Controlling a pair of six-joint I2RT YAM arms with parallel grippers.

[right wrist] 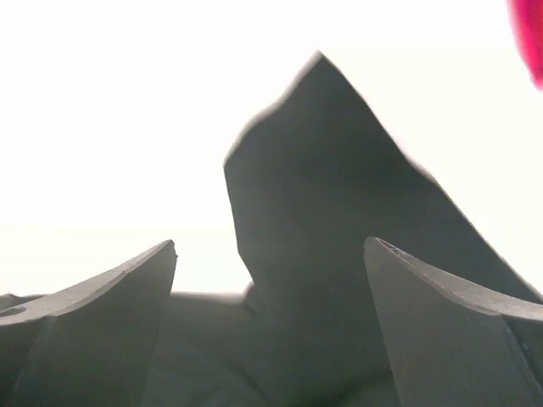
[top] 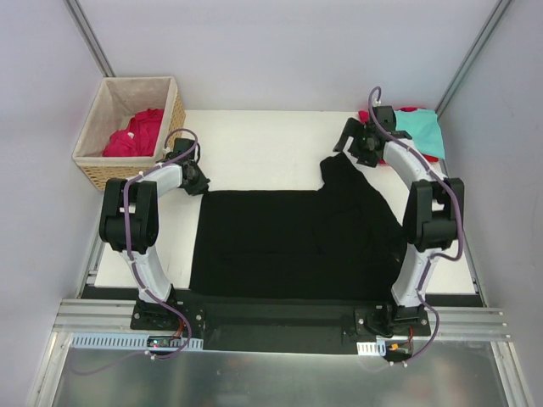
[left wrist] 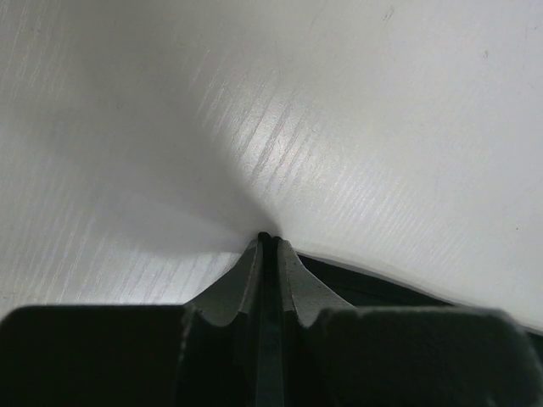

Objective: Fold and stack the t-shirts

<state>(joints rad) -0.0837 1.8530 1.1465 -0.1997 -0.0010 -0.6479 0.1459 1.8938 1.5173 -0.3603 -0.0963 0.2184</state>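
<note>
Black t-shirt, large, spread flat on the white bench, its far-right shoulder drawn into a rumpled point; teal t-shirt lies beyond that point, wicker basket of red t-shirts beyond the far-left corner. Left jaws pressed together at the far-left corner, cloth between them not determinable; right jaws spread, the point between them. Advised: seat right jaws low, pinch fully, then carry both corners level together.
</note>
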